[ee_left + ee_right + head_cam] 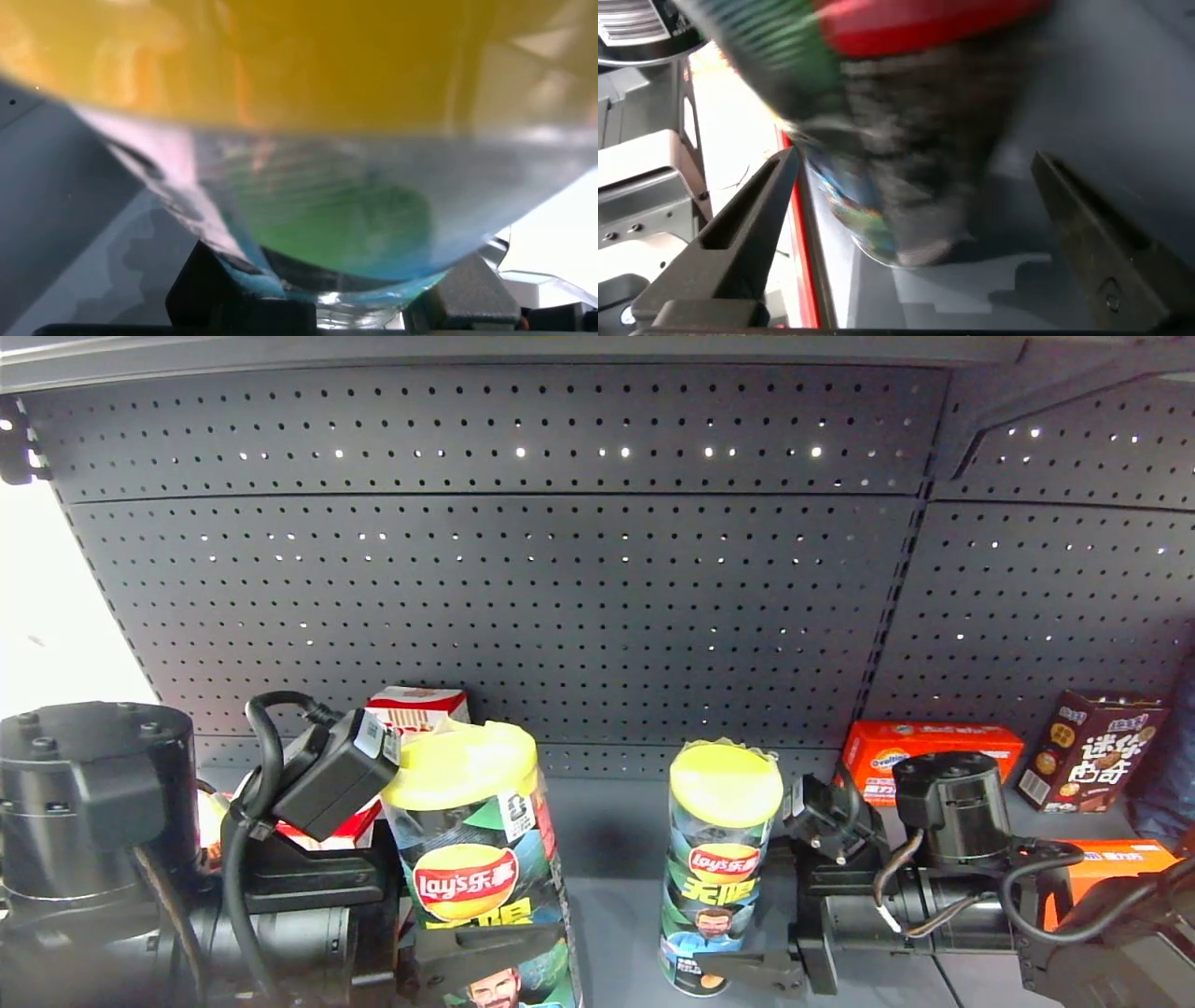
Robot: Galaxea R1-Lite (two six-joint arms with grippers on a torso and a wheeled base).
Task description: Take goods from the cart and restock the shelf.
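Head view. Two tall chip cans with yellow lids stand upright, long axes vertical, in the lower middle of the frame. The left can (476, 859) sits lower left of centre, large and near the camera, with its base cut off by the bottom edge. The left gripper (476, 952) comes in from the lower left, and one finger crosses the front of the can low down. The right can (719, 873) stands just right of centre on the grey shelf (616, 840). The right gripper (747, 973) comes in level from the lower right, one finger lying in front of the can's foot. A bare strip of shelf runs between the cans. A red-and-white box (415, 707) stands behind the left can, and an orange box (929, 751) and a brown box (1092, 751) stand at far right.

Left wrist view. The can wall and yellow lid press close on the lens. Dark fingers (220, 289) bear on both flanks, so the jaws read as clamped on the left can.

Right wrist view. Two fingers (738, 233) stand well apart, with the right can between them and daylight on each side; the jaws are spread and not gripping.

Judgement. The right can is placed, and it lies straight ahead of its gripper, so that arm's way out is straight back toward the lower right of the head view. The left can has yet to be released.
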